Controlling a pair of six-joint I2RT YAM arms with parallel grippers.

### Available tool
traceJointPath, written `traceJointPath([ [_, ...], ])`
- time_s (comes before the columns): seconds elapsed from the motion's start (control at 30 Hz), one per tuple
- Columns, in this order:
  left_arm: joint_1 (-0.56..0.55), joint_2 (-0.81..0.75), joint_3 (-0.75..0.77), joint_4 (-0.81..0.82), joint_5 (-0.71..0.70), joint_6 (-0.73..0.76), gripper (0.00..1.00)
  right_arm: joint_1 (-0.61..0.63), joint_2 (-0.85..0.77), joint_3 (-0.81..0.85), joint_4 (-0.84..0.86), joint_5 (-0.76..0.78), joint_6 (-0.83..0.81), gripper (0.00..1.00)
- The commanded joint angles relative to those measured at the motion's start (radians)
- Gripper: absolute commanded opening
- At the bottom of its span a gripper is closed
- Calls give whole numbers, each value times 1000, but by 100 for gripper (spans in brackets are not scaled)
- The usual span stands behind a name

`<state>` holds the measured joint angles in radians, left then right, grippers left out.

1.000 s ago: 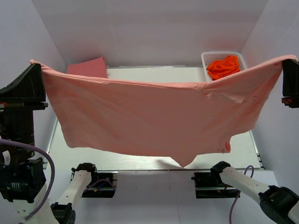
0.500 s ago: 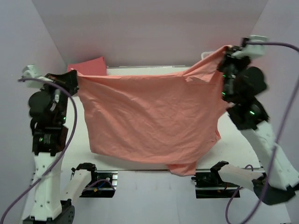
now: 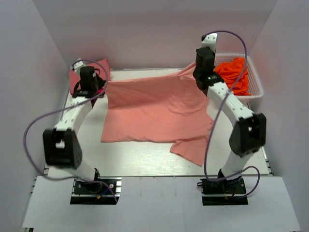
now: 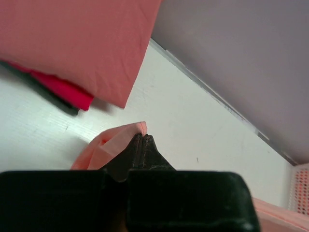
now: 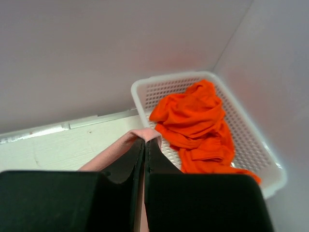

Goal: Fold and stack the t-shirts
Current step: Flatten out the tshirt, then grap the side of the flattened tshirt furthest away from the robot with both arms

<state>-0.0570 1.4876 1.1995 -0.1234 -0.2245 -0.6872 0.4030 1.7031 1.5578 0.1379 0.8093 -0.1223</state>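
Note:
A salmon pink t-shirt [image 3: 154,111] is spread over the middle of the table, its near right part rumpled. My left gripper [image 3: 102,85] is shut on its far left corner [image 4: 113,145], well above the table. My right gripper [image 3: 197,72] is shut on its far right corner [image 5: 145,135], beside the basket. A folded rose pink t-shirt [image 3: 91,70] lies at the far left corner; it also shows in the left wrist view [image 4: 77,43].
A white mesh basket [image 3: 256,89] at the far right holds an orange garment [image 3: 234,72], also seen in the right wrist view [image 5: 198,121]. White walls close the back and both sides.
Both arms have swung down and away from the camera, carrying the shirt from hanging stretched in the air to being lowered onto the table, its far edge still held up. Both grippers keep hold of the corners.

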Motion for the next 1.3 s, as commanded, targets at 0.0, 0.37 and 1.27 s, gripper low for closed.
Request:
traceJointPath([
  [0.0, 11, 191, 129, 142, 7, 44, 0, -50, 111, 129, 37, -100, 47, 0],
  [0.37, 11, 743, 652, 170, 94, 121, 0, -147, 558, 544, -50, -274, 81, 0],
  [1.27, 11, 419, 200, 119, 68, 163, 0, -159, -32, -186, -389, -507, 403, 0],
])
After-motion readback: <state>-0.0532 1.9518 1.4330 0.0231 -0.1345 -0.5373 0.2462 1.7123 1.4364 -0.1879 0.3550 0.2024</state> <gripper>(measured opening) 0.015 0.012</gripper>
